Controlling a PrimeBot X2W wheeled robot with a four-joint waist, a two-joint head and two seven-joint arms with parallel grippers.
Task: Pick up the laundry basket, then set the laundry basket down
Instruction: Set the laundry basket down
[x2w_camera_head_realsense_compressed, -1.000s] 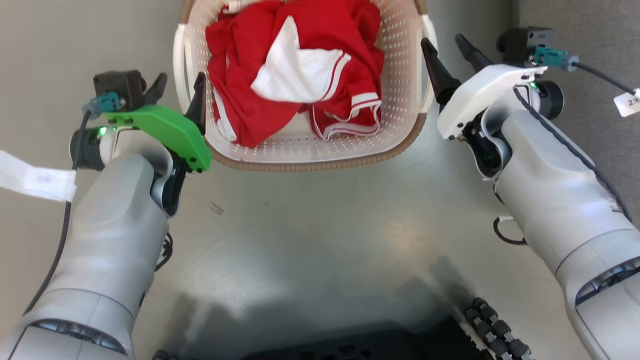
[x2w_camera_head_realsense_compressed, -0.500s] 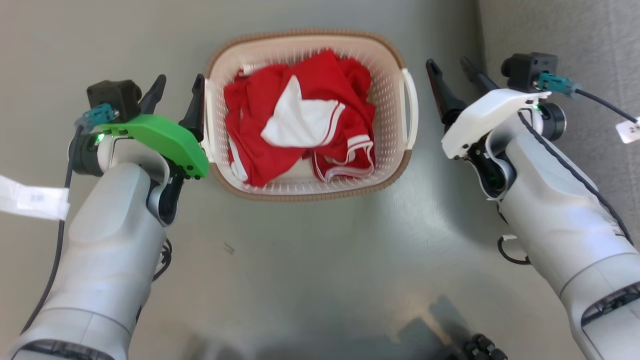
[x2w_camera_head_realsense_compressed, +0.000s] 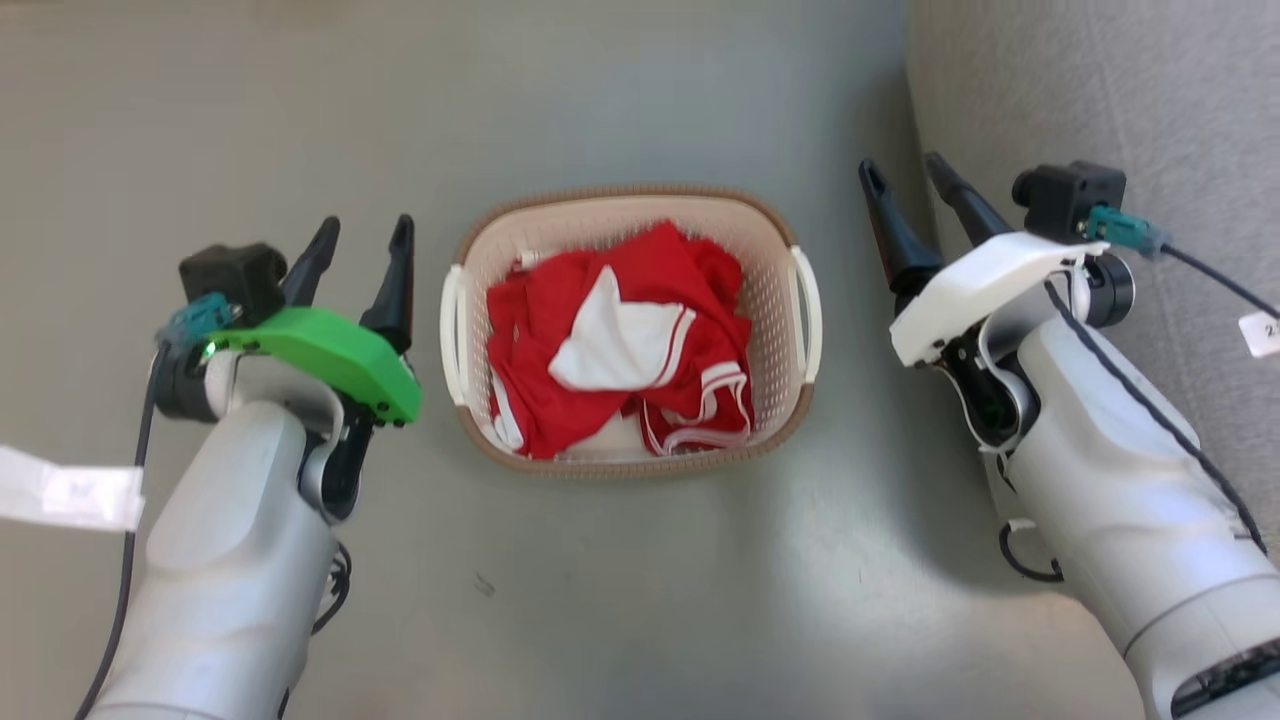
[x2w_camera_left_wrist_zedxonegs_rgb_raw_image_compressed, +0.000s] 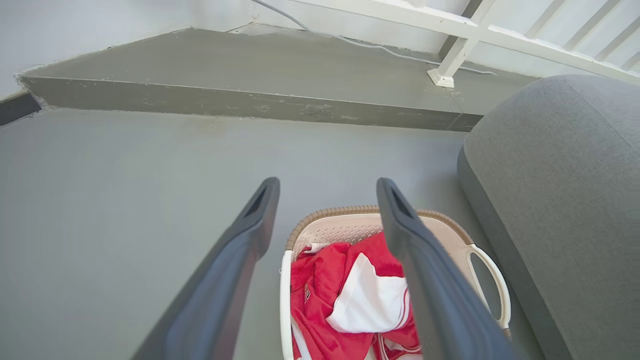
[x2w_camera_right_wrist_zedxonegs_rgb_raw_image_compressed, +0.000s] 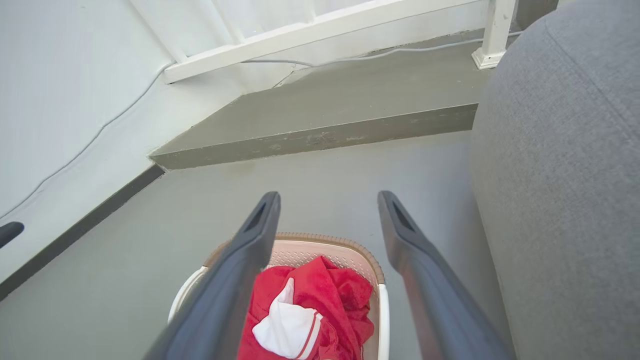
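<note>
Claw L (x2w_camera_head_realsense_compressed: 366, 224), claw R (x2w_camera_head_realsense_compressed: 900, 163) spread, empty; laundry basket (x2w_camera_head_realsense_compressed: 620, 193) on floor (x2w_camera_head_realsense_compressed: 640, 600) betw.

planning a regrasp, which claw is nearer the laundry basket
Left. The left claw is just beside the laundry basket's left handle; the right claw stands farther off the right handle.

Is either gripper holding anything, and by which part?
Nothing is held: the left gripper and right gripper have open jaws, either side of the cream perforated plastic laundry basket.
</note>
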